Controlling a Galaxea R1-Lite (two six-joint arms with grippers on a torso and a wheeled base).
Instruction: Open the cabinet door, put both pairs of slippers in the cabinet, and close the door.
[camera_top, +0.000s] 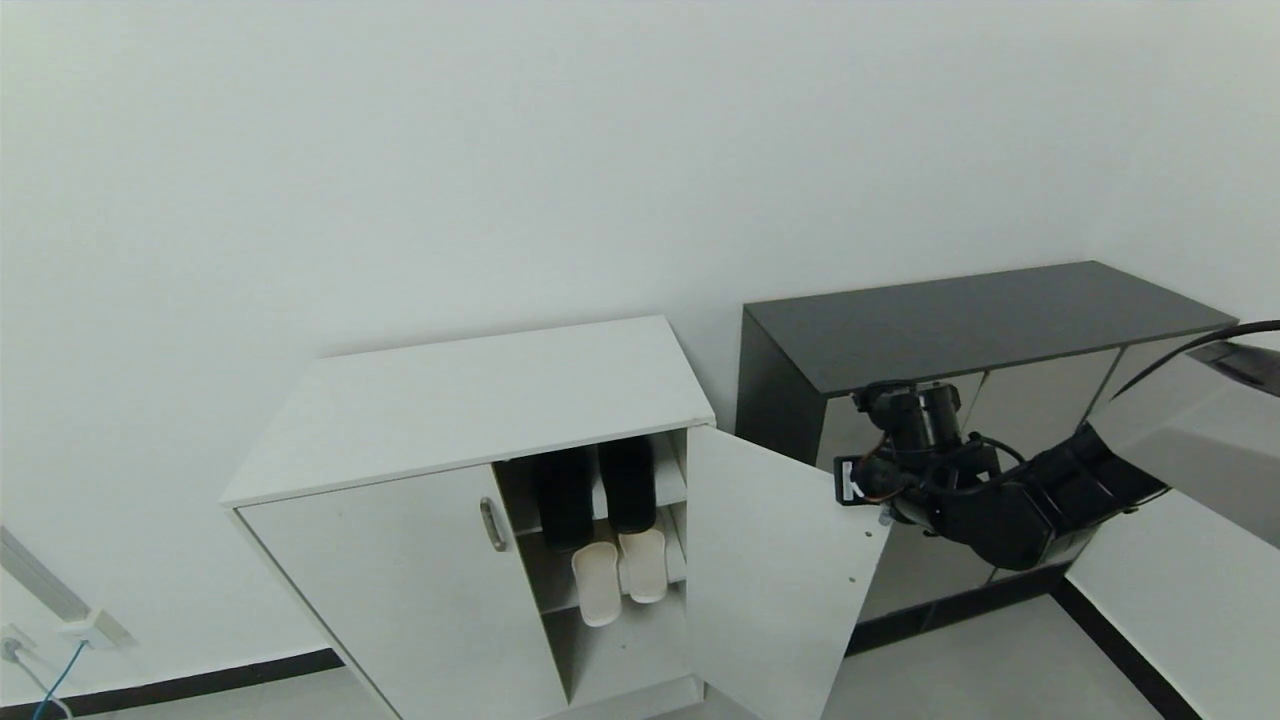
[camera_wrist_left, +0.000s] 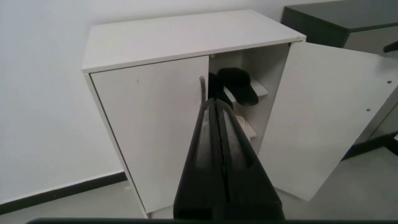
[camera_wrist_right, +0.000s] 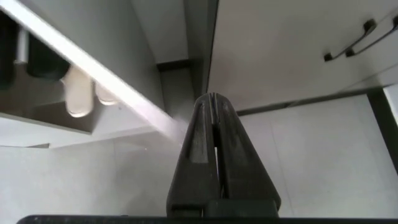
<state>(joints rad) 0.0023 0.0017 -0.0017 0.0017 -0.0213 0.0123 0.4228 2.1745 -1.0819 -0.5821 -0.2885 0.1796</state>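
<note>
The white cabinet (camera_top: 480, 400) has its right door (camera_top: 770, 580) swung open and its left door (camera_top: 400, 590) closed. Inside, a black pair of slippers (camera_top: 600, 485) sits on the upper shelf and a white pair of slippers (camera_top: 620, 570) on the shelf below. My right gripper (camera_top: 868, 490) is at the open door's free edge, on its outer side. In the right wrist view that gripper (camera_wrist_right: 213, 102) is shut and empty, close to the door's edge (camera_wrist_right: 130, 102). My left gripper (camera_wrist_left: 214, 106) is shut and empty, in front of the cabinet, pointing at the opening.
A black cabinet (camera_top: 980, 310) with light-coloured doors stands right of the white one, just behind my right arm. A white wall (camera_top: 1180, 590) lies at the far right. A metal handle (camera_top: 492, 524) is on the closed left door. The wall is close behind.
</note>
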